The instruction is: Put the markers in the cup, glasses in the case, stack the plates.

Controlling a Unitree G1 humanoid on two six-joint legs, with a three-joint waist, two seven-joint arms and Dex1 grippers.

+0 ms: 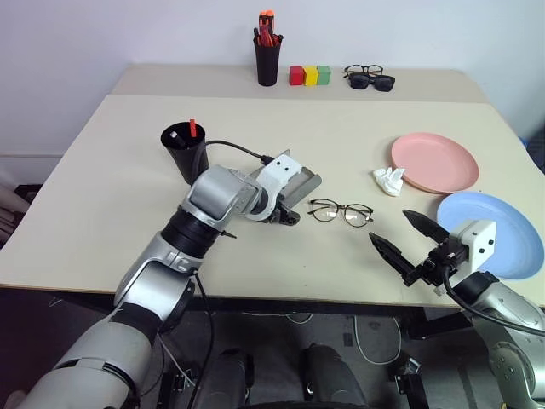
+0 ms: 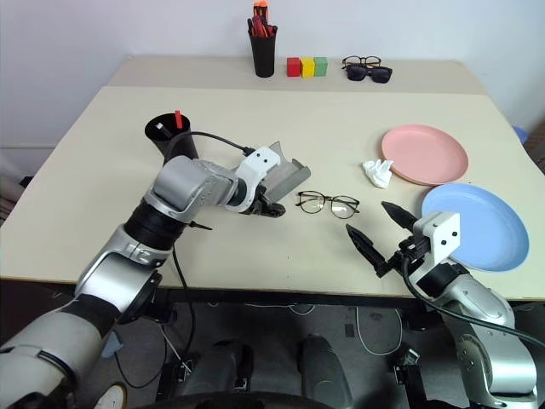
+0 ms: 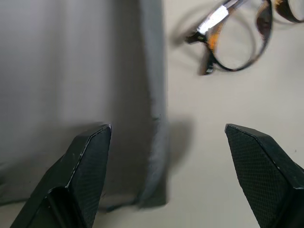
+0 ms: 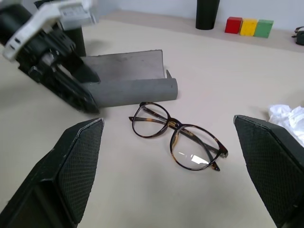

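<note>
On a beige table point(image 1: 102, 170), a black cup point(image 1: 183, 152) with a red-capped marker point(image 1: 192, 127) stands left of centre. Just right of it, the left gripper point(image 4: 88, 102) angles down over the open grey case point(image 4: 130, 78), jaws spread, holding nothing. The glasses point(image 1: 341, 211) lie at centre. The right gripper point(image 1: 407, 243) hovers lower right, jaws wide apart. Pink plate point(image 1: 434, 162) and blue plate point(image 1: 507, 230) sit separately at right.

Matt grey felt case point(image 4: 128, 78); glossy tortoiseshell glasses point(image 4: 178, 137); smooth matt table point(image 1: 102, 170).
</note>
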